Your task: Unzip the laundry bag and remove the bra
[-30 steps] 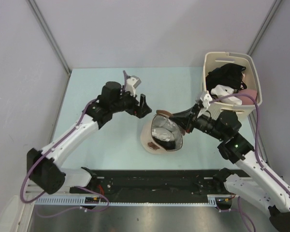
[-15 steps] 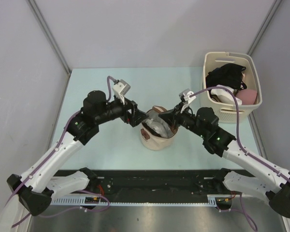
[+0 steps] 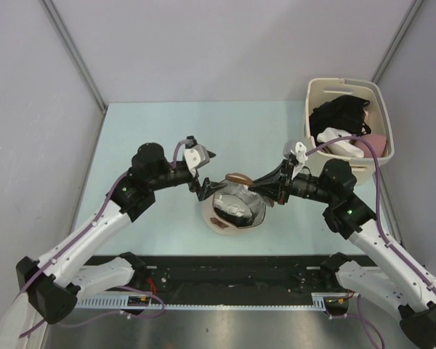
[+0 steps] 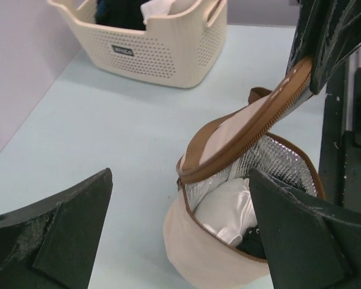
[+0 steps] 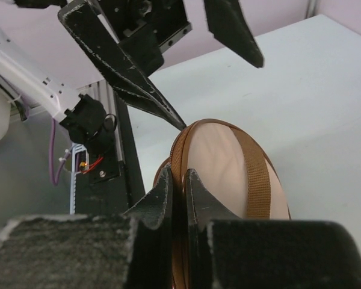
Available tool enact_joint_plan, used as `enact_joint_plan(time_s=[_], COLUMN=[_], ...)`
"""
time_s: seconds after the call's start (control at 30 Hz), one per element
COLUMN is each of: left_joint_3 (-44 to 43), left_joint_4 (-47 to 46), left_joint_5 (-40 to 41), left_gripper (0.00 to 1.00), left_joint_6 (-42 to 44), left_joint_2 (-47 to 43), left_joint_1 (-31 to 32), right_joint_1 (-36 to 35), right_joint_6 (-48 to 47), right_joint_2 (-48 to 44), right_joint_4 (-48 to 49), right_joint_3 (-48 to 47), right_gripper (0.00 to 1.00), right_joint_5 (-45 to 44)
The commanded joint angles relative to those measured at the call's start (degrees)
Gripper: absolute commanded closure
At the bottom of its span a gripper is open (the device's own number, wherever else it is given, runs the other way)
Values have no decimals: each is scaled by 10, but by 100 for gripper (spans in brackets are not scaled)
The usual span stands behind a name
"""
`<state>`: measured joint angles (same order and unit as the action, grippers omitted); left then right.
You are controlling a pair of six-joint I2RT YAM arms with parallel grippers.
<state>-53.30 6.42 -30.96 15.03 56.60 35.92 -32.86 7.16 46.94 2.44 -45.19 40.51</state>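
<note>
The laundry bag (image 3: 232, 212) stands in the middle of the table (image 3: 152, 131). The right gripper (image 5: 179, 177) pinches its raised lid (image 4: 240, 135) at the zipper rim. A white garment (image 4: 228, 208) lies inside. The left gripper (image 4: 177, 180) is spread wide beside the bag. The basket (image 3: 327, 166) holds dark clothes (image 3: 339, 113).

Lab robot cell: grey panel walls (image 3: 225, 43), pale-blue table (image 3: 160, 131), black mounting rail (image 3: 232, 273).
</note>
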Motion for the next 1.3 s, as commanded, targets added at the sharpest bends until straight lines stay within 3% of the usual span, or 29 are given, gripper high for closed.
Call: enact_joint_plan(time_s=[0.0, 0.27, 0.4, 0.5, 0.6, 0.63, 0.67, 0.7, 0.73, 0.77, 0.8, 0.87, 0.9, 1.0, 1.13, 1.27], left_joint_3=[-59, -90, -114, -118, -122, -125, -138, -147, -153, -162, -163, -154, -148, -121, -93, -74], left_joint_4=[27, 15, 66, 77, 74, 77, 91, 99, 105, 109, 103, 91, 69, 24, -10, -35], left_joint_5=[-111, -209, -238, -243, -238, -233, -227, -198, -185, -171, -135, -95, -28, 68, 192, 191], left_gripper=[0, 3, 18, 37, 66, 90, 100, 99, 100, 100, 100, 100, 100, 100, 100, 100], left_joint_6=[72, 56, 62, 50, 39, 39, 39, 32, 28, 26, 8, -5, -37, -89, -147, -186], left_joint_2=[33, 89, 127, 150, 162, 166, 170, 175, 179, 179, 176, 157, 149, 107, 61, 33], left_joint_1=[13, 27, 43, 44, 47, 48, 48, 49, 49, 49, 49, 49, 49, 49, 49, 49], right_joint_1=[4, 5, 5, 8, 14, 15, 19, 20, 22, 24, 25, 26, 26, 26, 19, -45], right_joint_6=[0, 13, 21, 18, 17, 16, 16, 18, 22, 32, 37, 58, 71, 143, 181, 184], right_joint_2=[4, 32, 34, 28, 12, 9, 3, 0, -4, -8, -18, -32, -46, -69, -75, -70], right_joint_4=[-4, 12, 18, 8, -1, -4, -9, -16, -40, -49, -64, -76, -86, -113, -129, -131], right_joint_3=[-28, -34, -36, -39, -40, -40, -43, -47, -49, -51, -52, -52, -52, -51, -53, -52], right_gripper=[100, 100, 100, 100, 100, 100, 100, 92, 73, 42, 21, 1, 0, 1, 21, 49], right_joint_5=[52, 64, 62, 55, 49, 44, 34, 21, -23, -45, -66, -146, -176, -292, -295, -385])
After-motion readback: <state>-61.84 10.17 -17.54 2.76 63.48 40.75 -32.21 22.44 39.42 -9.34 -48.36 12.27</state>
